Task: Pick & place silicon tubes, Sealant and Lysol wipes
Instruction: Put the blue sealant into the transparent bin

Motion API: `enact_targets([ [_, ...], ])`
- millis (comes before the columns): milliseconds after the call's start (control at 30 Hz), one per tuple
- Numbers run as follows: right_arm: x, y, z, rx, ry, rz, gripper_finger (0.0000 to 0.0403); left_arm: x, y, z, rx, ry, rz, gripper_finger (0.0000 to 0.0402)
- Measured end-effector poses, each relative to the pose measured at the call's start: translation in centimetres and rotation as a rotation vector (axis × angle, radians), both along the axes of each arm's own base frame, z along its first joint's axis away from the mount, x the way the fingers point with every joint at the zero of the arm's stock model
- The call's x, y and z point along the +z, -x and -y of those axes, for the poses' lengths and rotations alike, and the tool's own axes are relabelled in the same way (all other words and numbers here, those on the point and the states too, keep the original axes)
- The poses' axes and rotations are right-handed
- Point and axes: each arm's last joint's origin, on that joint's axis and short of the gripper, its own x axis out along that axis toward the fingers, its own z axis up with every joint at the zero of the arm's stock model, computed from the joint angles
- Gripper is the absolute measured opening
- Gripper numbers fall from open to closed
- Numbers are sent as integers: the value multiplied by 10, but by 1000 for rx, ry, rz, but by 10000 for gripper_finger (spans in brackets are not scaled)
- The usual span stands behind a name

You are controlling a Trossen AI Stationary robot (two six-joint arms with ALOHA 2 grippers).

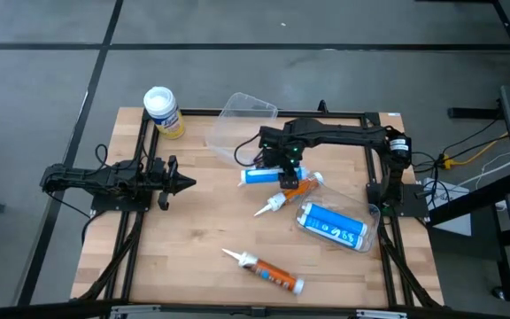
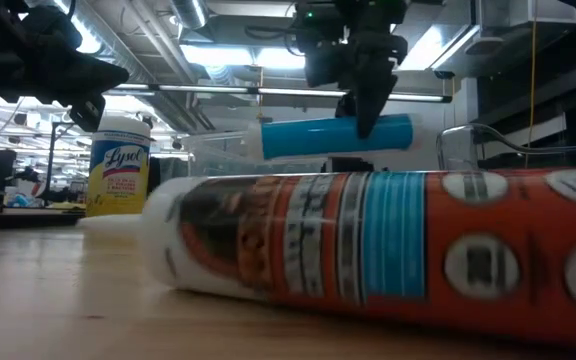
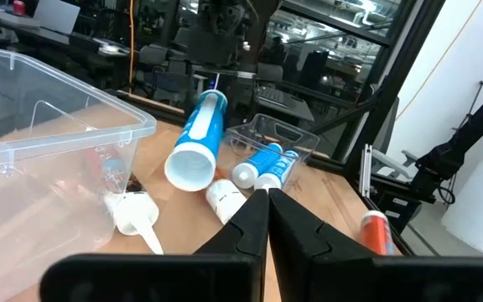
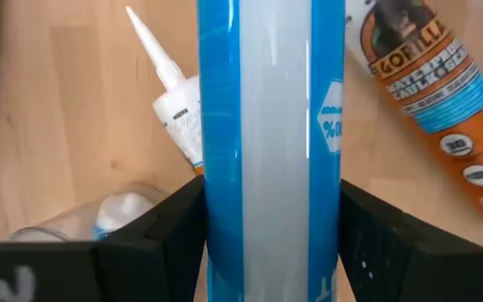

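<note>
My right gripper [image 1: 283,168] is shut on a blue sealant tube [image 2: 333,135] held above the middle of the table. Under it lies an orange silicone tube [image 1: 292,192] with a white nozzle; it also shows in the right wrist view [image 4: 430,67]. A second orange tube [image 1: 268,271] lies near the front edge. The yellow Lysol wipes canister [image 1: 163,112] stands upright on its base at the far left corner. My left gripper [image 1: 182,183] is shut and empty at the table's left side. My right gripper pinches the blue tube's round body [image 4: 271,168] between its two fingers [image 4: 179,231], nearer the tube's right end [image 2: 363,125]. The fingers come from above, pointing down, and lie across the tube. The tube hangs level, lifted clear of the table.
An open clear plastic bin [image 1: 242,124] sits at the far middle of the table. A smaller clear container [image 1: 335,226] holding blue tubes lies at the right. The second orange tube fills the foreground of the low view [image 2: 368,240].
</note>
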Motion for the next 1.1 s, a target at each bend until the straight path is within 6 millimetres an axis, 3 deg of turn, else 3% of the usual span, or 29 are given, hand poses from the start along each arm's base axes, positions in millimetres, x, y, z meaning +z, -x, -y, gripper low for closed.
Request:
enact_targets([
  [400,2,7,-5,-92,-109,-73,219,0,0,0,0,0,0,6],
  [733,33,26,-16,-188,-76,-36,219,0,0,0,0,0,0,8],
  [1100,57,53,-42,-259,5,-99,219,0,0,0,0,0,1,11],
])
